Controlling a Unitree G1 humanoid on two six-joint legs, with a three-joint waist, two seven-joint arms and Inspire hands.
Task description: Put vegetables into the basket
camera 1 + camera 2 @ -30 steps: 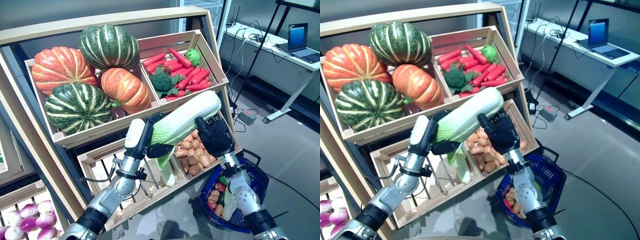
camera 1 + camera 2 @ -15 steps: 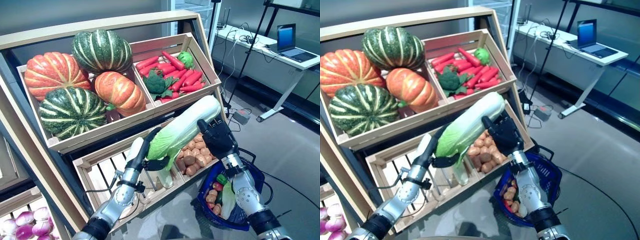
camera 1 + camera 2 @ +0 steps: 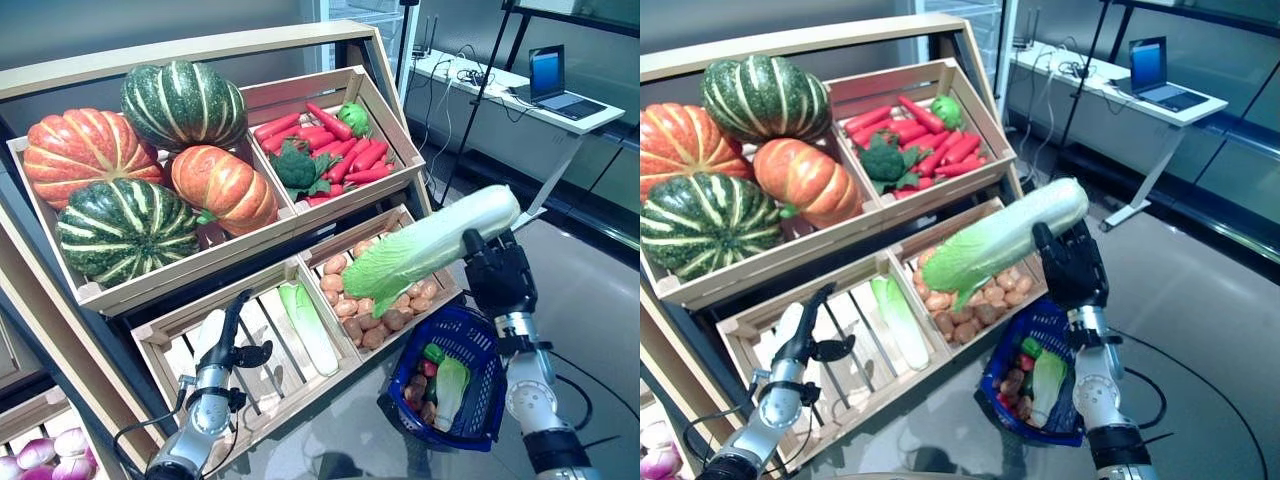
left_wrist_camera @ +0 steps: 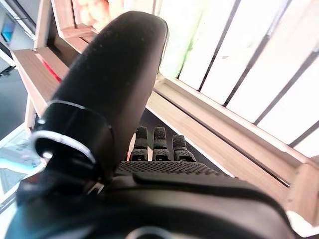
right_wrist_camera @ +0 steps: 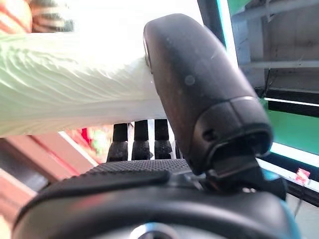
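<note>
- My right hand (image 3: 497,275) is clenched around the white stem end of a long pale-green napa cabbage (image 3: 432,244); in the right wrist view the thumb presses on its ribbed side with the fingers curled under it.
- I see the cabbage held up in the air, roughly level, its leafy green tip pointing towards the wooden display rack (image 3: 200,50) and hanging over the crate of brown potatoes (image 3: 375,305).
- The dark blue plastic shopping basket (image 3: 470,395) sits on the grey floor below and slightly to the left of that hand, just beside the rack's lower right corner.
- Inside the basket I can make out a second, smaller pale-green cabbage (image 3: 447,385), some potatoes, and bits of red and green produce.
- My left hand (image 3: 222,335) is low in front of the slatted lower-left wooden crate (image 3: 250,340), released, fingers straight and holding nothing.
- Another long green-and-white cabbage (image 3: 308,325) lies in that crate against its right divider.
- Upper shelf: orange and dark green striped pumpkins (image 3: 140,165) in the left crate; red peppers with broccoli (image 3: 320,150) in the right one.
- An open laptop (image 3: 560,80) rests on a white desk (image 3: 520,100) in the background, well apart from the rack.
</note>
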